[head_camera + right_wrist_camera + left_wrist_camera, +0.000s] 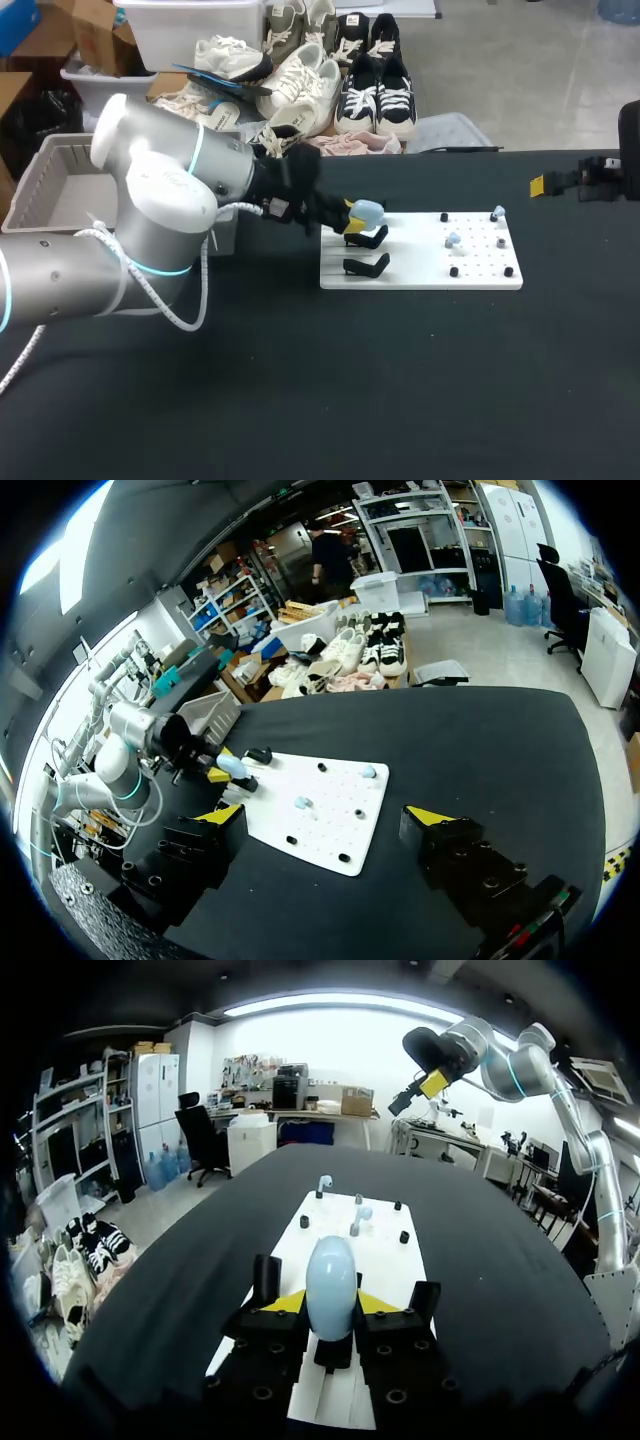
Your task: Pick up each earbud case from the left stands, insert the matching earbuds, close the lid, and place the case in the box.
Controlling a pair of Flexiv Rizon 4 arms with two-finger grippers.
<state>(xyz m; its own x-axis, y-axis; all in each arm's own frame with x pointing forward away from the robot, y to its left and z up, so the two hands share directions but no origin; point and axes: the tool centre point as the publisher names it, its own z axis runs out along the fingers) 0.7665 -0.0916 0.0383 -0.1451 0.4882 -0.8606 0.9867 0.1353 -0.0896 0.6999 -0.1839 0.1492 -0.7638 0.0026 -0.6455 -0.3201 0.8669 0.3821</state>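
A pale blue earbud case (368, 211) sits between the yellow-tipped fingers of my left gripper (357, 213), just over the farther of two black stands (367, 238) on the white board (420, 272). In the left wrist view the case (331, 1287) stands upright, and my left gripper (331, 1308) is shut on it from both sides. Two pale blue earbuds (453, 240) (498, 212) rest on pegs at the board's right half. My right gripper (325, 822) hangs open and empty, high above the table's right end, far from the board (325, 825).
The nearer black stand (366, 266) is empty. Small black pegs (454, 271) dot the board's right part. A grey box (60, 185) stands at the table's far left, behind my left arm. Dark tabletop lies open in front of the board.
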